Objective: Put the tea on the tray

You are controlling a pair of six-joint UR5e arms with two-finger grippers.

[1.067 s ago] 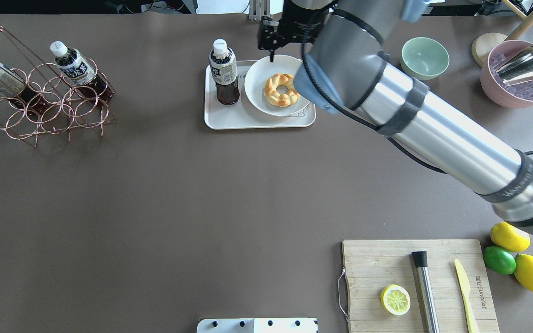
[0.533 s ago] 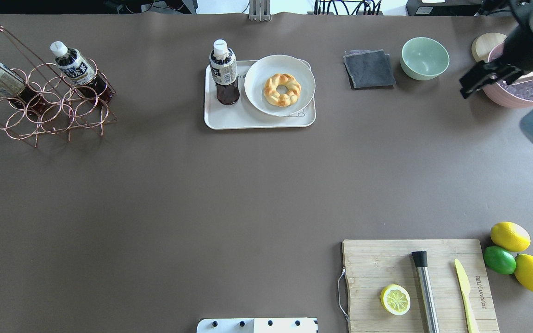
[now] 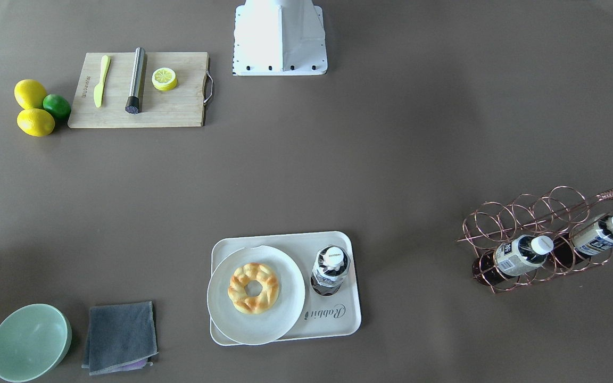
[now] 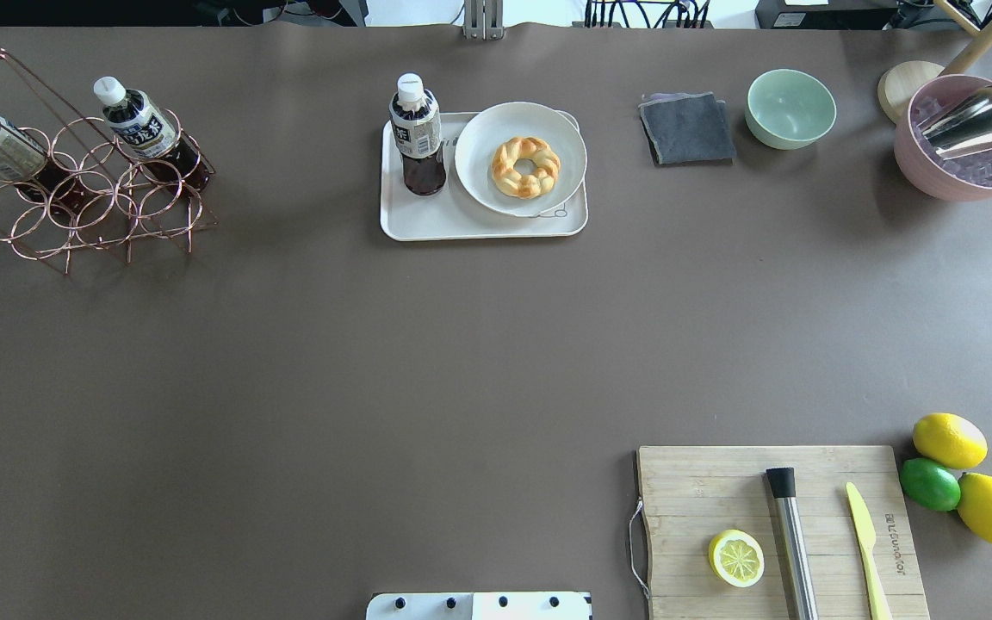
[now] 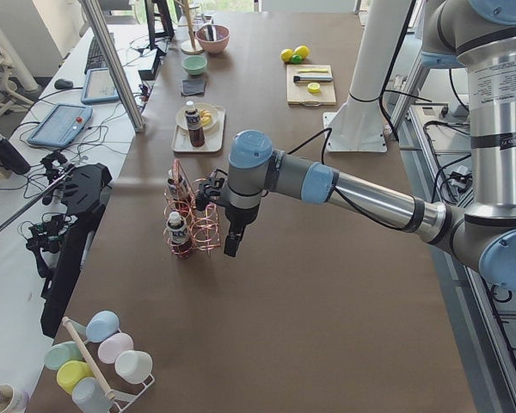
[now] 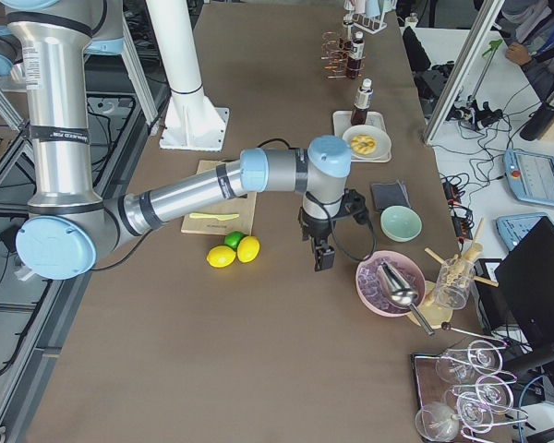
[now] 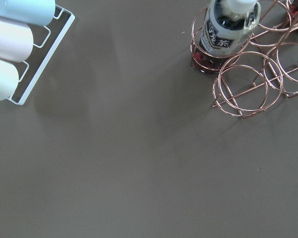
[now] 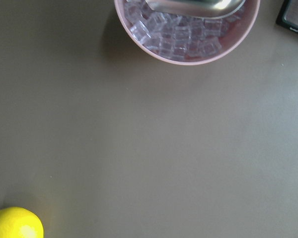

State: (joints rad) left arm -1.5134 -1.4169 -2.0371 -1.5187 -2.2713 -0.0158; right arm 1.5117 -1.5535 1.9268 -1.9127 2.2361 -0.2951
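A tea bottle [image 4: 417,138] with a white cap stands upright on the left part of the cream tray [image 4: 427,226], next to a white plate [image 4: 483,185] that holds a braided pastry [image 4: 525,167]. The front view shows the bottle [image 3: 330,268] on the tray [image 3: 338,327] by the word "Rabbit". No gripper touches it. My left gripper [image 5: 231,245] hangs beside the copper rack, seen only from the side. My right gripper [image 6: 322,257] hangs near the pink ice bowl, also seen only from the side. I cannot tell whether either is open or shut.
A copper wire rack [image 4: 91,207] at the far left holds two alike bottles [image 4: 147,129] [image 4: 1,151]. A grey cloth [image 4: 687,127], green bowl [image 4: 790,108] and pink ice bowl [image 4: 970,142] sit at the right. A cutting board [image 4: 720,482] and citrus [image 4: 948,439] lie near the front right.
My right arm has swung away from over the tray to the right and left the overhead view. The tea bottle stays standing on the tray.
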